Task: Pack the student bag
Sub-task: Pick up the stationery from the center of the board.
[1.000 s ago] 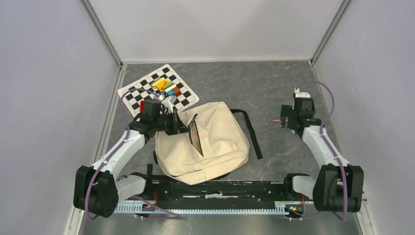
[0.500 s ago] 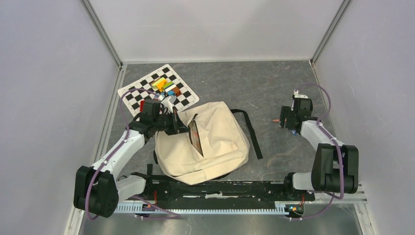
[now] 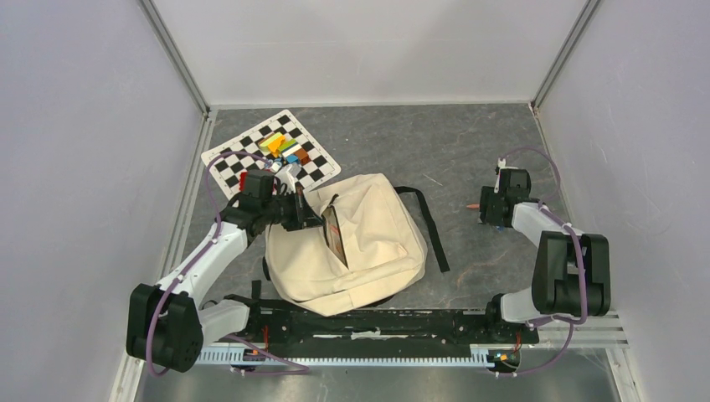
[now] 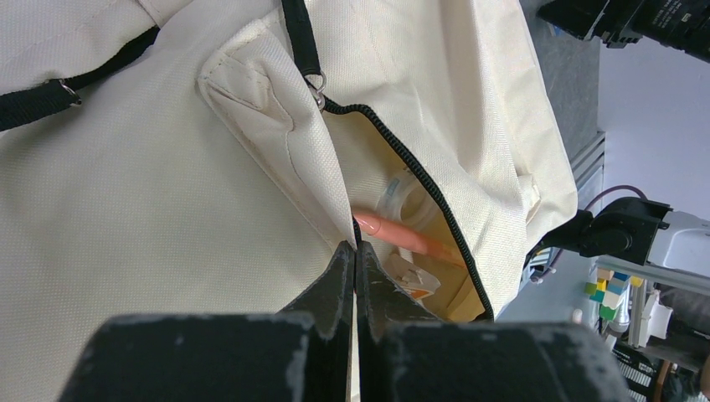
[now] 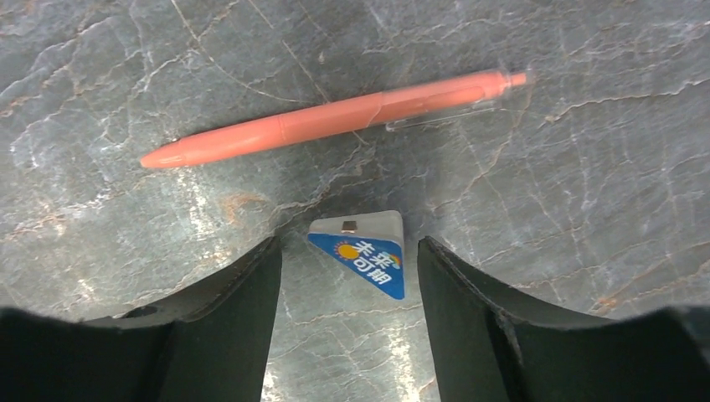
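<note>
The student bag (image 3: 368, 243), a cream canvas backpack with black straps, lies at the table's middle with its zipper open. My left gripper (image 3: 314, 219) is shut on the fabric edge of the opening (image 4: 356, 251) and holds it up. The left wrist view shows the student bag (image 4: 167, 167) with an orange pen (image 4: 402, 237) and clear and white items inside. My right gripper (image 3: 490, 213) is open, low over the table at the right. In the right wrist view, a small blue-and-white triangular piece (image 5: 368, 261) lies between its fingers (image 5: 347, 244). An orange pen (image 5: 335, 117) lies just beyond it.
A checkerboard mat (image 3: 243, 167) with several coloured blocks (image 3: 285, 146) lies at the back left, behind my left arm. A black strap (image 3: 431, 226) trails from the bag toward the right. Grey walls close in the table on three sides.
My right gripper has dropped lower toward the table, near the pen. My left gripper and the bag have not moved.
</note>
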`<action>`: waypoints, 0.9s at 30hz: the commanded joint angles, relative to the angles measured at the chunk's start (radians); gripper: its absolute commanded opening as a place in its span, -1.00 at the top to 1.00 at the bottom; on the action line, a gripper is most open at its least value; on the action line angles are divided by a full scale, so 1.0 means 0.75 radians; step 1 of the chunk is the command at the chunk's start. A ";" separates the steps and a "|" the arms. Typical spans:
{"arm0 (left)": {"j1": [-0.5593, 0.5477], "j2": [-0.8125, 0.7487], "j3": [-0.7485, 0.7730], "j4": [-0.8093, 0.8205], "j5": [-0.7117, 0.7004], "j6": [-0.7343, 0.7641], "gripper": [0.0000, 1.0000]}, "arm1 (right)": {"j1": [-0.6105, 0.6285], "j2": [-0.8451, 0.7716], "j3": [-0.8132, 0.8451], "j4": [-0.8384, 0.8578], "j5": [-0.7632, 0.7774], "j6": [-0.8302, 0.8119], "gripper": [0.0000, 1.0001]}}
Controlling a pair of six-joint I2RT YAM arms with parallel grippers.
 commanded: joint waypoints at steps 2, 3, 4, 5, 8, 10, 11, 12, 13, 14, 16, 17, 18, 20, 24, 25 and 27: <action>0.012 -0.045 0.034 0.073 0.036 0.018 0.96 | -0.001 -0.070 -0.077 0.000 -0.189 0.045 -0.29; 0.013 -0.042 0.036 0.074 0.037 0.016 0.96 | 0.003 -0.088 -0.095 0.004 -0.224 0.054 -0.28; 0.013 -0.041 0.036 0.074 0.039 0.014 0.96 | 0.005 -0.102 -0.102 0.006 -0.236 0.062 -0.27; 0.013 -0.042 0.034 0.076 0.040 0.014 0.96 | 0.008 -0.110 -0.106 0.004 -0.241 0.065 -0.24; 0.013 -0.040 0.032 0.076 0.041 0.014 0.96 | 0.014 -0.135 -0.104 0.001 -0.246 0.073 -0.13; 0.013 -0.041 0.033 0.076 0.041 0.013 0.96 | 0.017 -0.141 -0.106 0.008 -0.245 0.076 -0.10; 0.014 -0.040 0.031 0.076 0.041 0.013 0.96 | 0.017 -0.137 -0.104 0.011 -0.228 0.075 -0.09; 0.015 -0.040 0.031 0.075 0.041 0.014 0.96 | 0.017 -0.130 -0.098 0.011 -0.205 0.067 -0.08; 0.015 -0.041 0.032 0.074 0.041 0.014 0.96 | 0.017 -0.118 -0.091 0.009 -0.184 0.061 -0.08; 0.015 -0.041 0.032 0.074 0.041 0.014 0.96 | 0.017 -0.105 -0.087 0.008 -0.151 0.054 -0.08; 0.015 -0.040 0.032 0.074 0.041 0.014 0.96 | 0.017 -0.080 -0.075 0.004 -0.097 0.041 -0.09; 0.015 -0.041 0.031 0.073 0.041 0.014 0.96 | 0.017 -0.074 -0.068 0.001 -0.075 0.031 -0.10; 0.015 -0.040 0.031 0.074 0.041 0.014 0.96 | 0.017 -0.067 -0.062 0.001 -0.059 0.023 -0.12; 0.015 -0.040 0.031 0.074 0.041 0.014 0.96 | 0.017 -0.052 -0.047 0.002 -0.043 0.004 -0.12; 0.015 -0.036 0.033 0.074 0.042 0.014 0.96 | 0.017 -0.017 -0.027 0.003 -0.052 -0.027 -0.09; 0.015 -0.036 0.032 0.074 0.044 0.014 0.96 | 0.017 -0.006 -0.030 0.008 -0.073 -0.032 -0.06; 0.015 -0.037 0.031 0.074 0.042 0.014 0.96 | 0.017 0.011 -0.034 0.019 -0.103 -0.036 0.06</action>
